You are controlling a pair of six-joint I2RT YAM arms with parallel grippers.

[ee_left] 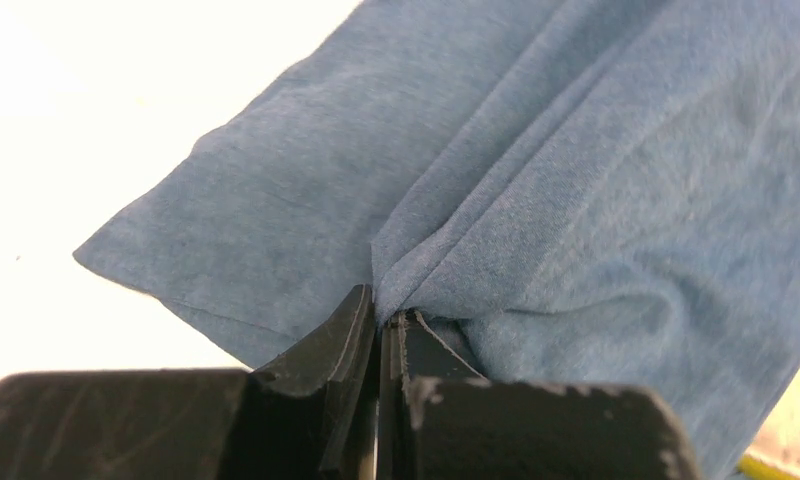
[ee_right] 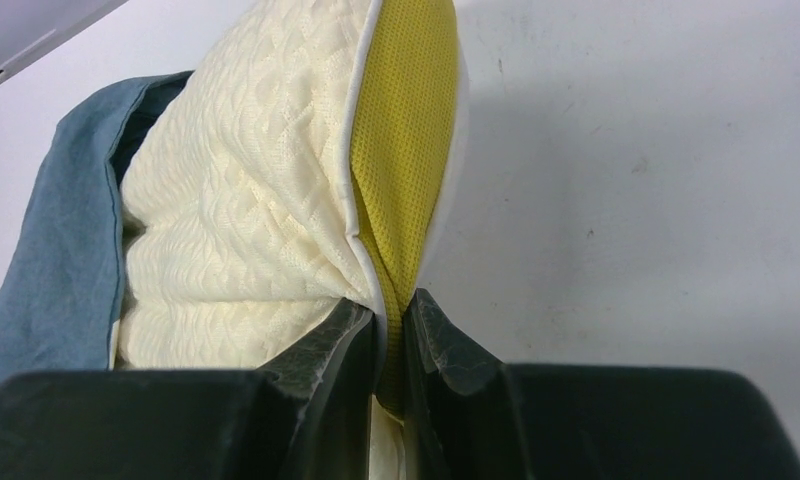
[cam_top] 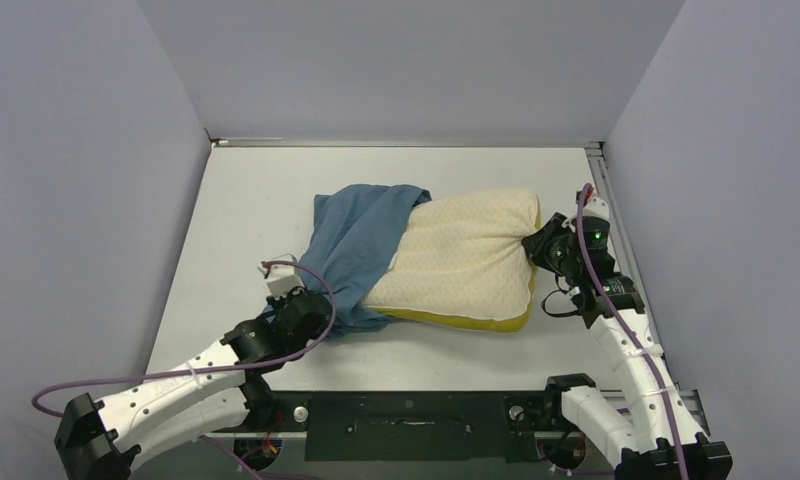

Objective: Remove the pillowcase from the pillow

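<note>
Pillow (cam_top: 466,255): plump rectangle lying right of centre on the counter (cam_top: 241,200), long side running left to right. Cream quilted top with a dimpled diamond pattern. Mustard-yellow perforated mesh edge shows along its near side and right end. The right end is pinched into a ridge.

Pillowcase (cam_top: 361,250): slate-blue, matte, soft cloth, heavily wrinkled. It covers only the pillow's left end, and most of the cream top is bare. The slack spreads left and near, flat on the counter.

Left hand (ee_left: 384,322): at the pillowcase's near-left corner, clamped on a fold of blue cloth. Pleats fan out from the black fingers (ee_left: 336,345).

Right hand (ee_right: 391,312): at the pillow's right end, closed tight on the yellow edge, white seam piping just beside the grip. Its dark pads look scuffed.

Counter: white, matte, with faint specks and scuffs. A metal rail (cam_top: 604,170) runs along its right edge.

Walls (cam_top: 396,60): plain grey-lavender panels on the left, far and right sides.

Arms (cam_top: 176,385): white shells with black joints. Purple cables (cam_top: 616,310) run along both.
</note>
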